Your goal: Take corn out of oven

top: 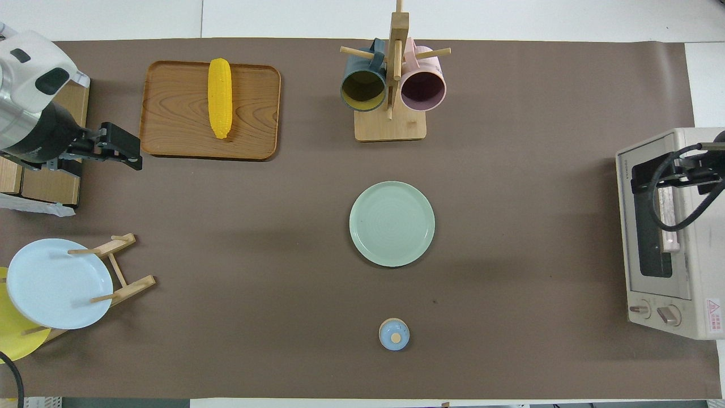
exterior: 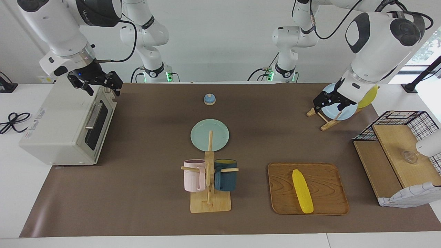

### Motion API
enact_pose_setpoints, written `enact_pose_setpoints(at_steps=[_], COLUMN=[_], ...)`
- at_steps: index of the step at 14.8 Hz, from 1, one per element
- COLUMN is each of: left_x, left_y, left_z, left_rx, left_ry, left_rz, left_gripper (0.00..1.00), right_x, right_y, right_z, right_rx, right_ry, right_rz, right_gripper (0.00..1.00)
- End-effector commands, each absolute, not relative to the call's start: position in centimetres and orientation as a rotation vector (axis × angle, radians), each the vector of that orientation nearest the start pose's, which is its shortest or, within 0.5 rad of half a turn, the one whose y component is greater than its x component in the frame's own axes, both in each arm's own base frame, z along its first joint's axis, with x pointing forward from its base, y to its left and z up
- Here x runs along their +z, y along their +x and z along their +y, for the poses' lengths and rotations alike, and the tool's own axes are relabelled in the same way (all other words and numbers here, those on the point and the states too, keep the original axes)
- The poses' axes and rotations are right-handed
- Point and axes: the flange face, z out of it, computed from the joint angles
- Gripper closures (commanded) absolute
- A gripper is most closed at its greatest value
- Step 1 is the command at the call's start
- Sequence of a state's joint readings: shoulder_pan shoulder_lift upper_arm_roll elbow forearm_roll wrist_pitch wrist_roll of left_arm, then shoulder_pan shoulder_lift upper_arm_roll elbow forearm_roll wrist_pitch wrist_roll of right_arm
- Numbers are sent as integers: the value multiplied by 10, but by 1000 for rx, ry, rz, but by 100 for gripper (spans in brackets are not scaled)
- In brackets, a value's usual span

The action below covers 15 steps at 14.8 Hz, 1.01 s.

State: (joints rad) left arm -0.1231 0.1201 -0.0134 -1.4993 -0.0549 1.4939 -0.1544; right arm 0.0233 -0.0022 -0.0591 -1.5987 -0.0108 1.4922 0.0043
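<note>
The corn, a long yellow cob, lies on a wooden tray toward the left arm's end of the table. The off-white oven stands at the right arm's end with its dark glass door closed. My left gripper hangs open and empty in the air, over the mat between the tray and a plate rack. My right gripper waits open and empty just above the oven's top front edge.
A green plate lies mid-table, with a wooden mug tree holding a pink and a dark blue mug farther from the robots. A small blue bell sits near the robots. A plate rack and a wire-and-wood shelf stand at the left arm's end.
</note>
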Motion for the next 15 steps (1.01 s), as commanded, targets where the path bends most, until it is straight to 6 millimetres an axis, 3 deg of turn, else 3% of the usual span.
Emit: enact_pose_setpoints(at_steps=[1, 4, 8, 12, 15], left_x=[586, 588, 602, 602, 618], left_y=[535, 517, 524, 517, 519], left_z=[-78, -82, -84, -90, -89], left_rx=[254, 279, 235, 335, 310], left_ry=[-3140, -3133, -3141, -3127, -3133], left_rz=[-50, -42, -37, -17, -19], left_gripper=[0, 0, 0, 0, 0], right_x=[607, 607, 608, 608, 608], right_y=[547, 548, 548, 548, 548], right_z=[-20, -17, -20, -19, -19], right_rx=[146, 146, 143, 143, 143], right_ry=[-3122, -3124, -3124, -3124, -3124], right_rz=[57, 50, 55, 52, 55], right_gripper=[0, 0, 0, 0, 0])
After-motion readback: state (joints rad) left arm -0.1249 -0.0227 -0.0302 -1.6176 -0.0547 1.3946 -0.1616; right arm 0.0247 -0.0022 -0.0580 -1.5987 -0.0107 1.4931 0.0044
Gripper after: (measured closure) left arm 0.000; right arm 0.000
